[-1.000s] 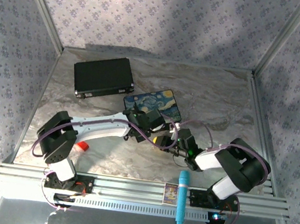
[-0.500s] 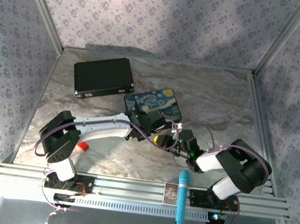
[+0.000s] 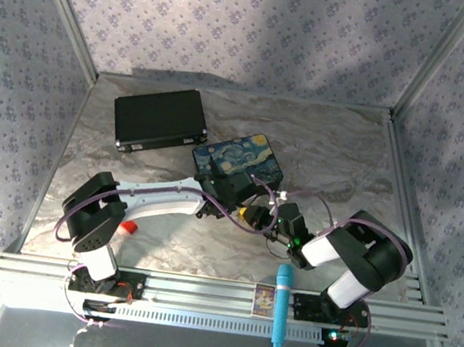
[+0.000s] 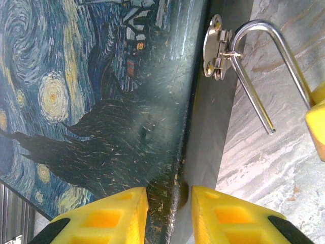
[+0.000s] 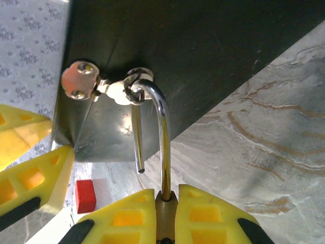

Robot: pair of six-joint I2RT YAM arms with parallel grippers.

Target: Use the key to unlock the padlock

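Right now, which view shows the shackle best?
Right wrist: the shackle runs whole from the hasp to the right gripper, free end out. Left wrist shows it too, but off in a corner. Top view: too small to tell.

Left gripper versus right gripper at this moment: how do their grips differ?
The left gripper clamps the painted box by its edge, jaws mostly shut; the right gripper is pinched almost closed on the padlock. The left grips the large box, the right the tiny lock, its open shackle hooked through the hasp. Both have yellow fingers.
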